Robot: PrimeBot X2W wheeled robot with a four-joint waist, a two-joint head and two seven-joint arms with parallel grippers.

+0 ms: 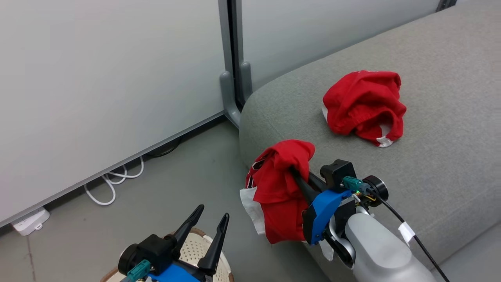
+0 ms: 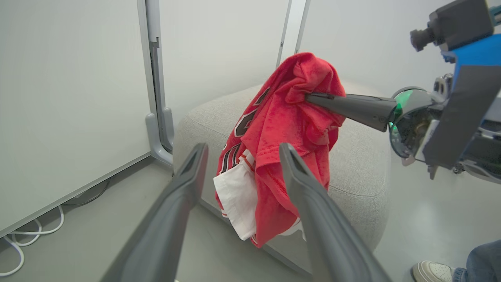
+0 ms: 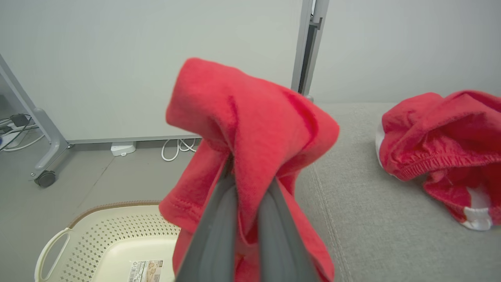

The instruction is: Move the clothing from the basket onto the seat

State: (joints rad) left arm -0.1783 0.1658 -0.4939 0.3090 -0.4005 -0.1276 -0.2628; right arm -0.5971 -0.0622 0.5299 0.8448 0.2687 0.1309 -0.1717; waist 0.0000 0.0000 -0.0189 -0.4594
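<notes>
The right claw (image 1: 294,172) is clamping a red white-trimmed fabric garment (image 1: 276,188) at the edge of the large grey woven seat (image 1: 438,164). The left claw (image 1: 213,213) is gaping above the cream perforated plastic basket (image 1: 191,250); a second red garment (image 1: 364,105) is lying bunched on the seat.

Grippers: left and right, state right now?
Left gripper: jaws open, holding nothing.
Right gripper: jaws shut on a red garment.
</notes>
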